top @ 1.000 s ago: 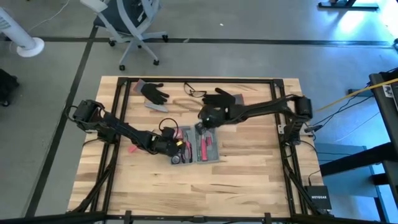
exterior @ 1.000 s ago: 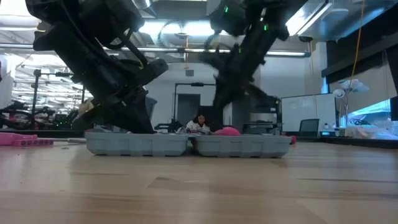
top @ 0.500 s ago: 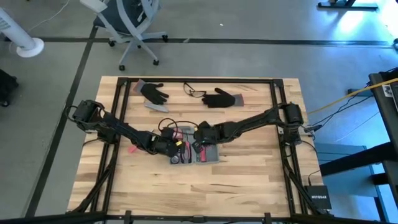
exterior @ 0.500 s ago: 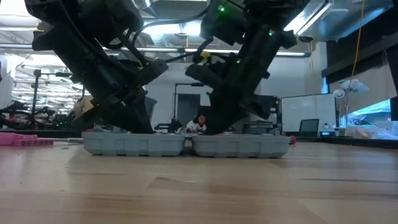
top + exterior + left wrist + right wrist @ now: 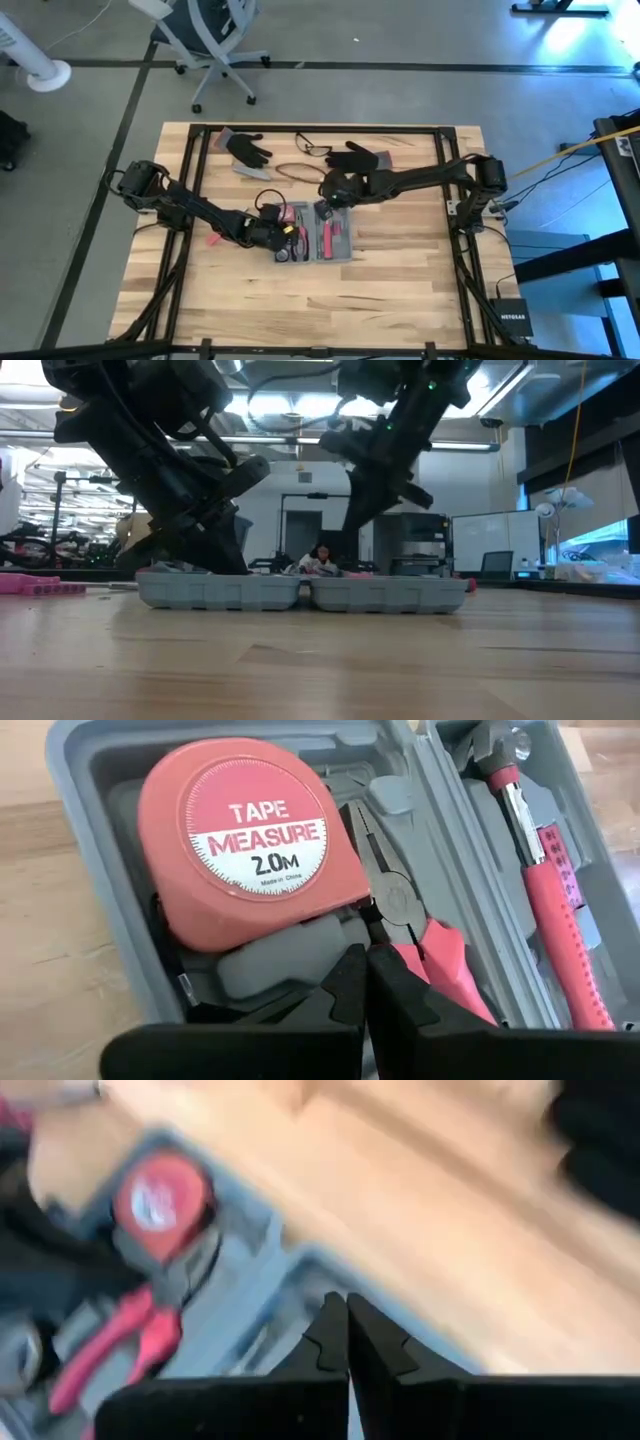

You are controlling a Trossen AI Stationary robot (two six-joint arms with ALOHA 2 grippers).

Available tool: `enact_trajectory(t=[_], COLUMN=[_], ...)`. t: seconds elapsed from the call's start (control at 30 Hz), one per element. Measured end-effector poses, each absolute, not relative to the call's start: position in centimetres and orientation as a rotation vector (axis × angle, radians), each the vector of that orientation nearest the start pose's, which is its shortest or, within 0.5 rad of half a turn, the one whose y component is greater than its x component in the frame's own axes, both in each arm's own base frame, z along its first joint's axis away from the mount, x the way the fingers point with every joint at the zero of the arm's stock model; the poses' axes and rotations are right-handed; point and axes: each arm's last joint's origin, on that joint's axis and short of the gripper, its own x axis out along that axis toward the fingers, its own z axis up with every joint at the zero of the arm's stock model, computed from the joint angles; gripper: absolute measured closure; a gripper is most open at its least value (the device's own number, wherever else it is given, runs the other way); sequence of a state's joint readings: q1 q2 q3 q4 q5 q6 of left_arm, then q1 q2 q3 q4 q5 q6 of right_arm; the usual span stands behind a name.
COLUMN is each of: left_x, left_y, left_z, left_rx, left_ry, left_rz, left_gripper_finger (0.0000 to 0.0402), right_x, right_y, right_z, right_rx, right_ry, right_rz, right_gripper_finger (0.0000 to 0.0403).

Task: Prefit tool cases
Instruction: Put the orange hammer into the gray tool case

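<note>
Now the flat grey-blue plastic tool case [image 5: 318,237] lies open near the middle of the wooden table [image 5: 400,290], with the red tape measure [image 5: 250,855] and red-handled pliers [image 5: 430,945] seated. The right gripper [image 5: 328,192], closed and empty, has lifted back from the case toward the far edge, so its press seems finished. The left gripper [image 5: 365,985] stays closed over the pliers slot.

Both arms: matte black, chunky jointed links, black cabling looped along the segments. Left gripper [image 5: 365,982]: two black fingers with stepped, notched inner edges on a flat black cross-bar. Right gripper [image 5: 346,1337]: same finger profile, same bar. Green status LEDs glow on the right arm's upper housing.
</note>
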State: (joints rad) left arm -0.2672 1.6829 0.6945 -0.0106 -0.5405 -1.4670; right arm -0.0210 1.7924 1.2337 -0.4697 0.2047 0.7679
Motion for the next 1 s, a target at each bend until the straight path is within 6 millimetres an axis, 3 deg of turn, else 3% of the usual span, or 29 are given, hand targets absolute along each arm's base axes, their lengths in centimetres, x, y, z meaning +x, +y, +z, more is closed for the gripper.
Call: enact_trajectory(t=[0.13,0.37,0.5,0.67,0.8,1.0], left_x=[27.9,27.8,27.7,27.9,28.3,30.0], left_y=[-6.1,-5.9,-5.9,-5.9,-5.7,-6.5], left_z=[11.7,11.7,11.7,11.7,11.4,9.8], left_rx=[-0.99,-0.984,-0.982,-0.999,-0.998,-1.084], left_ry=[0.514,0.487,0.478,0.463,0.441,0.395], left_rz=[0.845,0.869,0.884,0.877,0.872,0.787], left_gripper_finger=[0.0401,0.0401,0.0401,0.0401,0.0401,0.0401], right_x=[36.8,37.2,37.2,35.8,35.3,33.8], right_y=[-0.3,2.0,2.6,1.3,-0.4,-1.6], right_z=[19.4,13.3,12.8,15.8,19.6,22.0], right_rx=[0.636,0.673,0.658,0.601,0.574,0.52], right_ry=[0.896,1.035,1.048,1.075,1.043,1.111], right_rz=[-0.55,-0.523,-0.54,-0.495,-0.51,-0.452], right_gripper_finger=[0.0403,0.0403,0.0403,0.0403,0.0403,0.0403])
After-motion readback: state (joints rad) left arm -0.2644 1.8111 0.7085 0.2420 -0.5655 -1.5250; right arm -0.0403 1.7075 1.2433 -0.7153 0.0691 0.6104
